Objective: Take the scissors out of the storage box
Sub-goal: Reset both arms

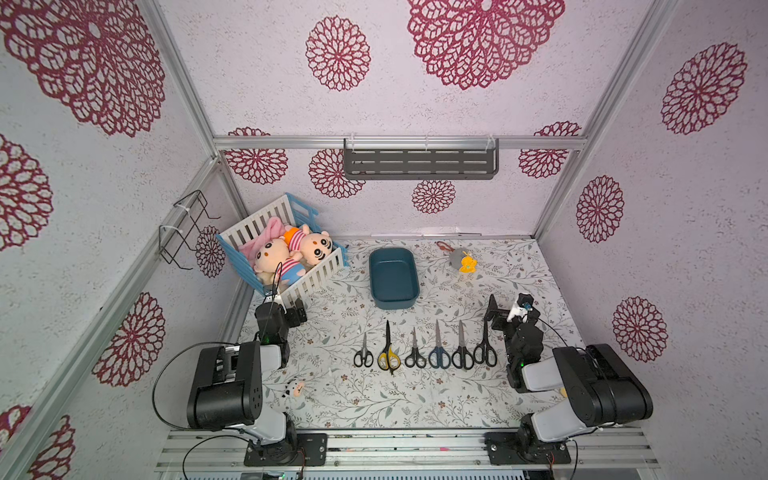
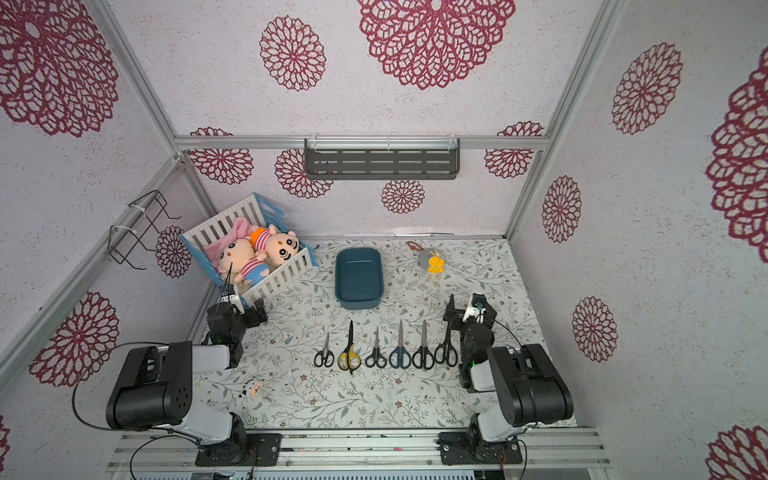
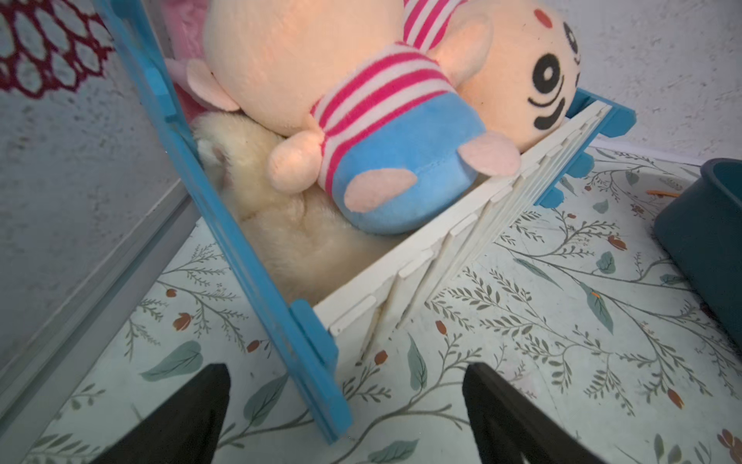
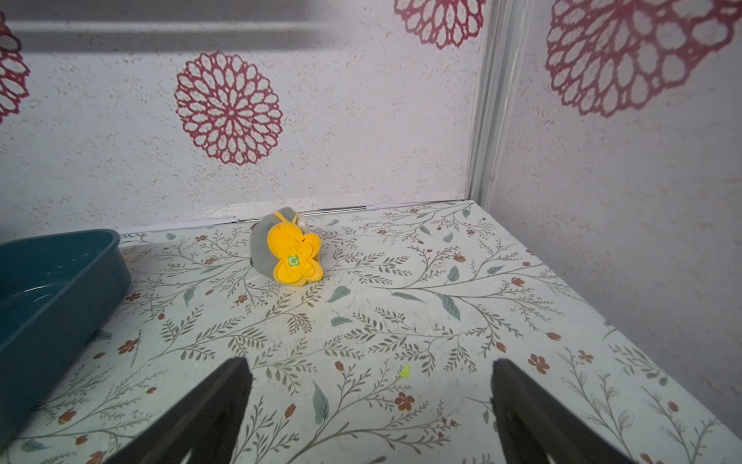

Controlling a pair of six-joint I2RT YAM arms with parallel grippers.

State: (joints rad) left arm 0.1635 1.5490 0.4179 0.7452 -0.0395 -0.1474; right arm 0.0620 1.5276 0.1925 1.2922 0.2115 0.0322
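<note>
**Both grippers wide and empty, scissors out on the table**

Nearest you, the scissors [image 1: 414,345] lie on the table [image 1: 374,407], six pairs in a row with blades pointing away. Your left gripper [image 3: 345,373] is spread wide and holds nothing, at the near corner of the slatted crate [image 1: 316,278]. Your right gripper [image 4: 369,363] is equally wide and empty, over bare table beside the row's right end. Farther back sits the storage box [image 1: 392,276], apart from the scissors.

The storage box [image 1: 394,304] is smooth dark teal plastic with a faint sheen. The scissors [image 1: 439,358] have bright steel or black blades and plastic handles. The desk [image 1: 374,399] has a matt printed cover. The crate [image 3: 461,237] is smooth plastic, the plush toys [image 3: 305,68] soft cloth, the walls [image 4: 361,120] rough.
</note>
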